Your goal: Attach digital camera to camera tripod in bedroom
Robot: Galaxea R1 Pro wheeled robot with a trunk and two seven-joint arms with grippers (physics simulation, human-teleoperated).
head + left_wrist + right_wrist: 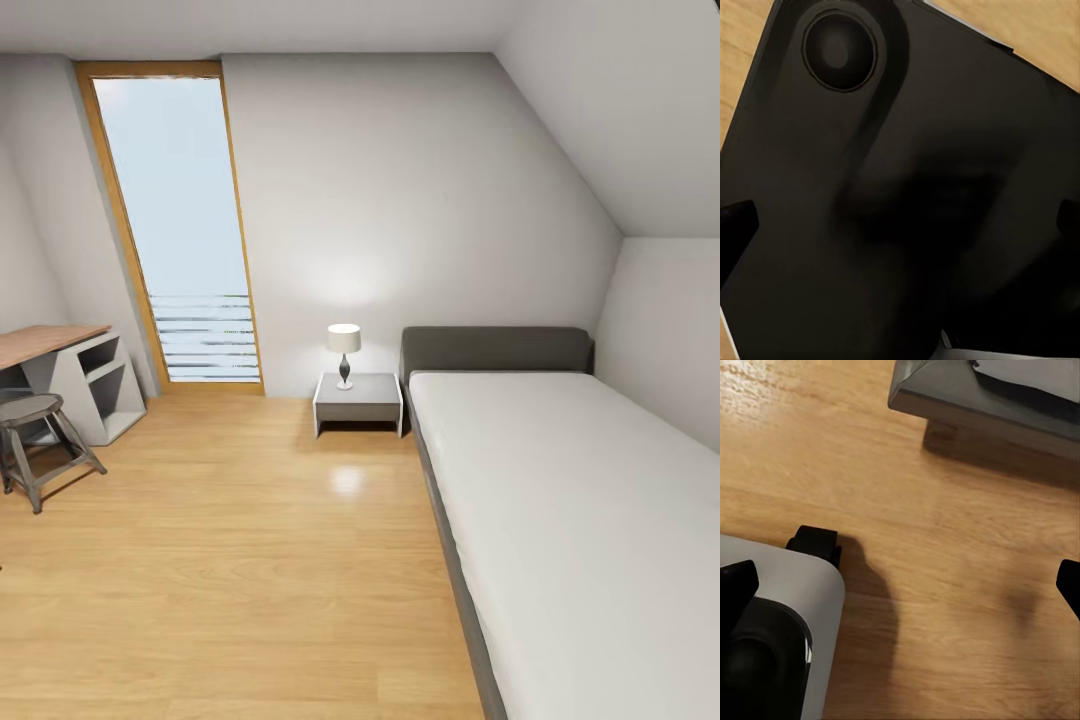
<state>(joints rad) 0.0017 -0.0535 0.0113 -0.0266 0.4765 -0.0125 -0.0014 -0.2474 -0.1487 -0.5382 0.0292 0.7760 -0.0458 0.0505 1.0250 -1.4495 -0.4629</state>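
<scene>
I am looking into the bedroom, with pale grey walls and a light wood floor (250, 560). The digital camera and the camera tripod are out of view. In the left wrist view my left gripper (900, 225) is open, its dark fingertips (735, 225) at the picture's two edges; close behind them is a large black panel (907, 150) with a round recess (838, 46). In the right wrist view my right gripper (900, 585) is open over the wood floor (945, 585), with nothing between its fingertips (736, 585).
A grey bed (500, 350) with a white mattress (580, 520) runs along the right. A nightstand (358, 402) with a lamp (344, 352) stands beside it. A wood-topped desk (50, 342) and a metal stool (35, 440) stand at left by the tall window (180, 220). My white base (795, 607) is close.
</scene>
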